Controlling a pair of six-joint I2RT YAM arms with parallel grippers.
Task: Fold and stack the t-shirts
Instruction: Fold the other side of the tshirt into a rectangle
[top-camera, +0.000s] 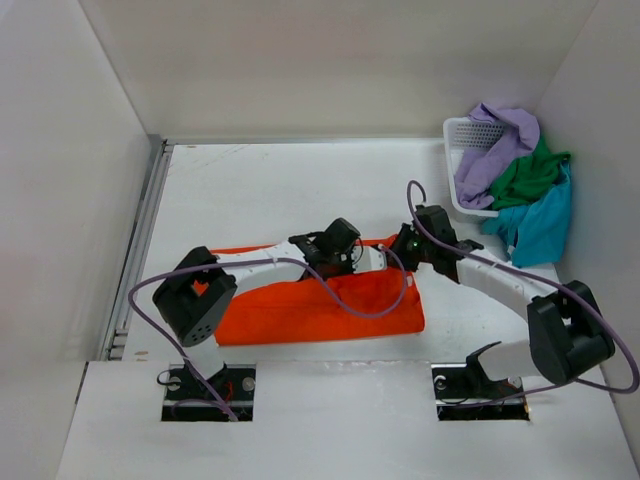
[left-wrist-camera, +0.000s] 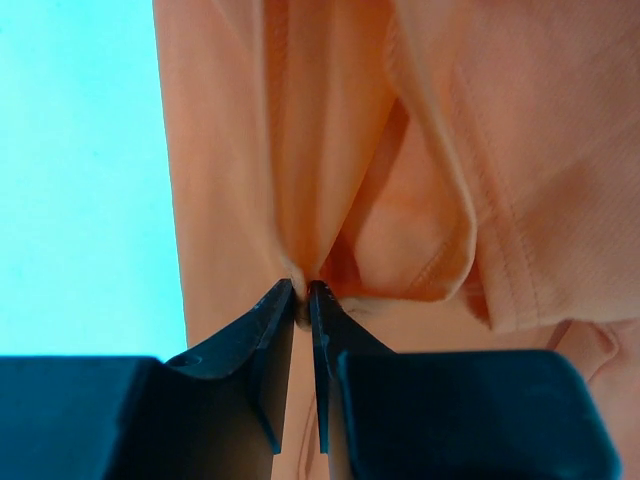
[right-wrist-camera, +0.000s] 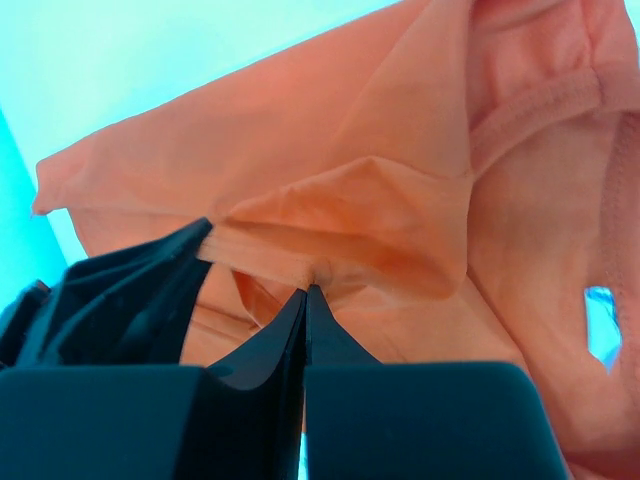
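Observation:
The orange t-shirt (top-camera: 320, 308) lies as a wide folded band across the table's middle. Both grippers meet at its far edge. In the left wrist view my left gripper (left-wrist-camera: 302, 290) has its tips pinched on a raised fold of the orange cloth (left-wrist-camera: 300, 150). My right gripper (right-wrist-camera: 306, 290) is shut on another fold of the orange cloth (right-wrist-camera: 330, 200), beside the collar. From above, the left gripper (top-camera: 345, 258) and right gripper (top-camera: 400, 248) sit close together. The lavender t-shirt (top-camera: 500, 140), green t-shirt (top-camera: 530, 175) and teal t-shirt (top-camera: 540, 225) are heaped at the back right.
A white mesh basket (top-camera: 460, 130) stands in the back right corner, with the three shirts spilling over its side against the right wall. A metal rail (top-camera: 135, 250) runs along the table's left edge. White walls close in the left, back and right.

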